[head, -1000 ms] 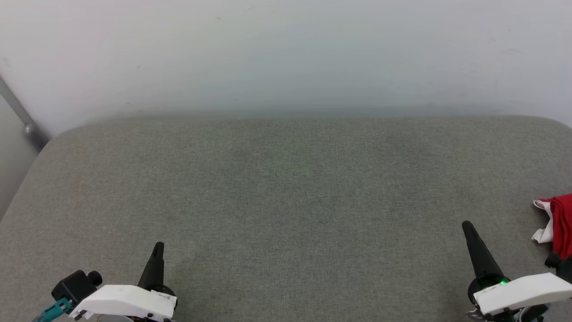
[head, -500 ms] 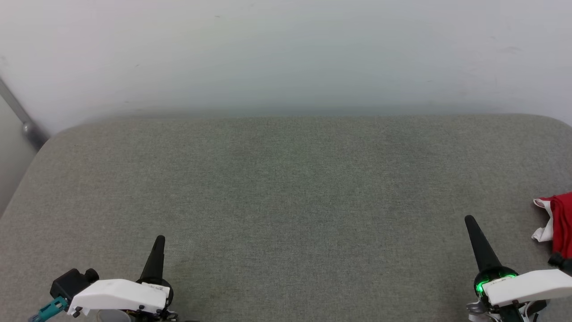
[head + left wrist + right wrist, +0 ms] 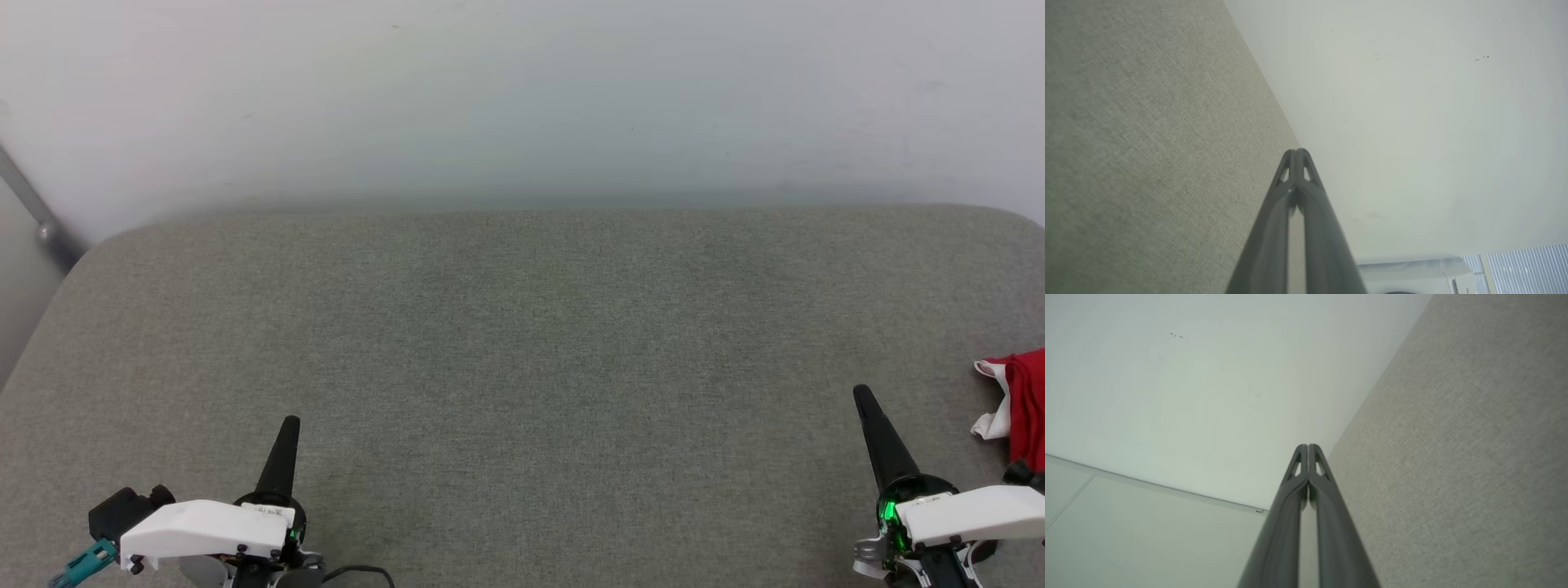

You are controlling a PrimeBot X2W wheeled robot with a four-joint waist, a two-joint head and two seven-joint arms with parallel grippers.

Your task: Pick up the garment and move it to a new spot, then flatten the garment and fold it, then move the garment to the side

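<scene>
Nearest me, my left end effector (image 3: 289, 425) and right end effector (image 3: 862, 395) point forward over the grey upholstered surface (image 3: 522, 327), each with its fingers pressed together, holding nothing. Near the right one, further right, the red-and-white garment (image 3: 1025, 408) lies bunched on that surface. Beyond stands a pale wall (image 3: 522, 98).

Grey fabric worktop (image 3: 522, 343), rounded far corners. Garment (image 3: 1029, 408) lies bunched on it at the far right, red with a white bit, cut off by frame edge.
</scene>
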